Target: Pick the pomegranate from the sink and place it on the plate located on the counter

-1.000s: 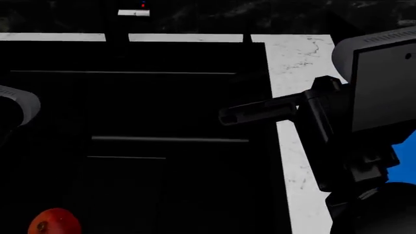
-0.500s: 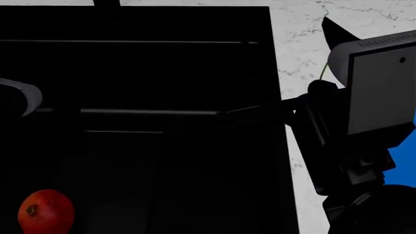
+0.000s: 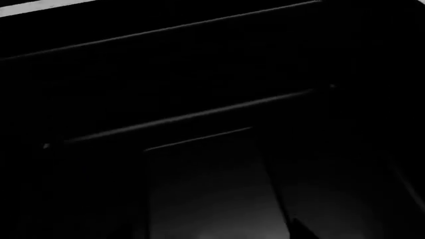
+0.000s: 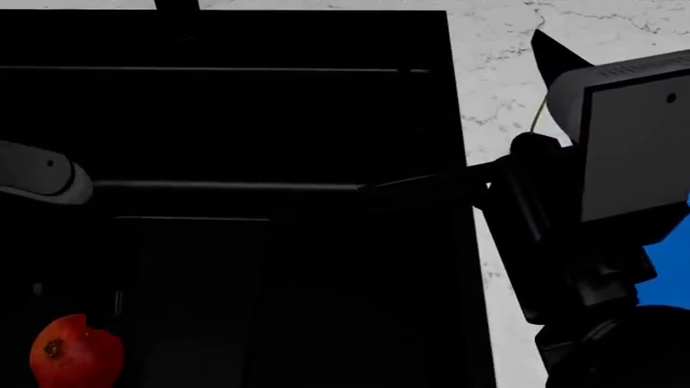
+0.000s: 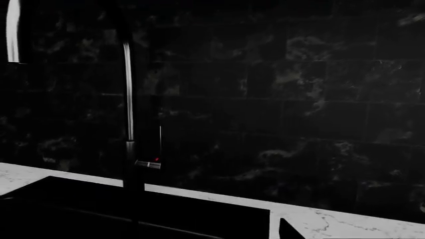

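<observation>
The pomegranate lies on the floor of the black sink, at the head view's bottom left. My left arm's white link reaches in over the sink. Its dark gripper hangs just above the fruit, hard to make out, and one fingertip covers the fruit's upper edge. The left wrist view shows only sink ledges and one off-centre fingertip. My right gripper hovers empty over the sink's right side. The blue plate shows behind my right arm on the counter.
In the right wrist view a tall faucet stands at the sink's back rim before a black tiled wall. The dark pointed shape above the counter at the back right is a finger of my right gripper. My right arm's bulk hides most of the plate.
The head view dropped, bringing the pomegranate further into frame. Since half a second ago my left arm has moved right over the sink, and a fingertip now overlaps the fruit's top. The right arm stays.
</observation>
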Available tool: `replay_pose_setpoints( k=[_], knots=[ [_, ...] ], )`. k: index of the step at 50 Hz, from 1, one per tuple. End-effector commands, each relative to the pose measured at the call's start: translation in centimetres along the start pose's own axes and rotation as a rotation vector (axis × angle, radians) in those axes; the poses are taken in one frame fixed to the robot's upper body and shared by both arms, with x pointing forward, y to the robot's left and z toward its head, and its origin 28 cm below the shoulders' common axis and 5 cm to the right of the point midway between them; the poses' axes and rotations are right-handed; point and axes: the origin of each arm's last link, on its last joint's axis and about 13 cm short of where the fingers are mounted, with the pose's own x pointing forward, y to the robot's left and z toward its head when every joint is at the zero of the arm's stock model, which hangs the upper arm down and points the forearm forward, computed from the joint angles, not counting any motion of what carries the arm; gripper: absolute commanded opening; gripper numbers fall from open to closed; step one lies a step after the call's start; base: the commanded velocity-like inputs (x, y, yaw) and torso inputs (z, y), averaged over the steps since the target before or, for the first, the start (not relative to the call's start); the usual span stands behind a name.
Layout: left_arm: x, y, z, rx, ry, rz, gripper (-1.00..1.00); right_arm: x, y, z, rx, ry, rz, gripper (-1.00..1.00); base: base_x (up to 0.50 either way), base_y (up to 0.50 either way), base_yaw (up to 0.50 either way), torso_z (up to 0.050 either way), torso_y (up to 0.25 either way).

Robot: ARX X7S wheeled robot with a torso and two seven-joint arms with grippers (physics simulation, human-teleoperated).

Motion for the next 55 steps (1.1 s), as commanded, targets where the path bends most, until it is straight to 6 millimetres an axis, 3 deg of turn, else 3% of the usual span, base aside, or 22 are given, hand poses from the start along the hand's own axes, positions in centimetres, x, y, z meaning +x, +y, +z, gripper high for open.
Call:
replay_pose_setpoints(
  k=[1, 21, 33, 55],
  knots=[
    [-0.5, 1.2, 0.4, -0.108, 0.161, -0.034, 1.00, 0.2, 0.1, -0.3, 0.009, 0.002, 0.005, 1.00, 0.00, 0.00, 0.00, 0.000, 0.000],
    [2.7, 1.8, -2.6, -0.166, 0.344, -0.030, 1.00, 0.2, -0.1, -0.3, 0.009, 0.004, 0.000, 1.00, 0.00, 0.00, 0.00, 0.000, 0.000],
    [4.1, 3.0, -2.6, -0.156, 0.355, 0.038, 1.00, 0.3, 0.1, -0.6, 0.004, 0.013, 0.008, 1.00, 0.00, 0.00, 0.00, 0.000, 0.000],
    [6.7, 4.3, -4.6, -0.187, 0.417, 0.090, 1.00, 0.4, 0.2, -0.9, -0.001, 0.025, 0.016, 1.00, 0.00, 0.00, 0.00, 0.000, 0.000]
  ],
)
